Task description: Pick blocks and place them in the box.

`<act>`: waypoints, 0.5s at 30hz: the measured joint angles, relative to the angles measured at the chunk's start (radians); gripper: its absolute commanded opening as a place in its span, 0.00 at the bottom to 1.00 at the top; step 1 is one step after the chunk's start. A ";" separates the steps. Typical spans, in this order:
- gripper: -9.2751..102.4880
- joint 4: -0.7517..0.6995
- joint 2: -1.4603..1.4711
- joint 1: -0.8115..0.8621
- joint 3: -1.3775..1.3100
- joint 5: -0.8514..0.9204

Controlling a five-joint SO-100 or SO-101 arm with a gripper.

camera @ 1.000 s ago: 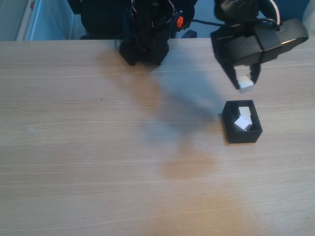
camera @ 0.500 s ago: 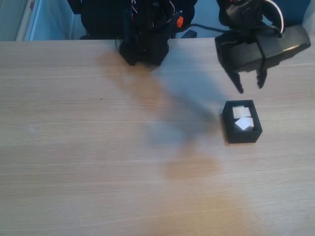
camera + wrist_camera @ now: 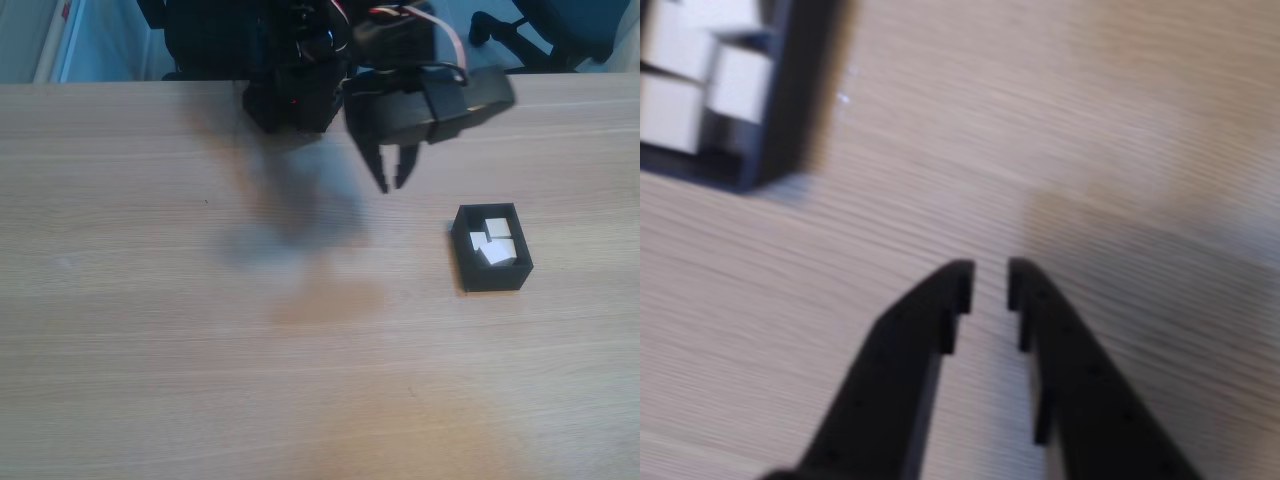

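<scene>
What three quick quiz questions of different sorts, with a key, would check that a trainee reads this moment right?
1. True or false: the gripper holds a white block.
2. Multiple choice: the white blocks lie A) scattered on the table, B) inside the black box, C) stacked beside the box.
3. Fill in: in the fixed view, the gripper hangs to the ___ of the box.

Key: 1 false, its fingers are nearly closed on nothing; 2 B; 3 left.
</scene>
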State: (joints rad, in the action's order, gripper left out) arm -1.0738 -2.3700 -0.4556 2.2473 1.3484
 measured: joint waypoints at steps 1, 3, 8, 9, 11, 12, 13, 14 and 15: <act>0.08 0.005 -0.055 0.015 0.061 0.034; 0.08 0.006 -0.158 0.046 0.167 0.083; 0.08 0.006 -0.368 0.129 0.373 0.164; 0.08 0.006 -0.411 0.141 0.416 0.183; 0.08 0.006 -0.502 0.158 0.500 0.222; 0.08 0.006 -0.549 0.175 0.543 0.239; 0.08 0.002 -0.586 0.189 0.575 0.245; 0.08 -0.008 -0.623 0.207 0.607 0.250; 0.08 -0.018 -0.660 0.221 0.638 0.259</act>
State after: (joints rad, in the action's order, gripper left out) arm -1.0922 -3.0296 -0.2347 2.8854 1.6076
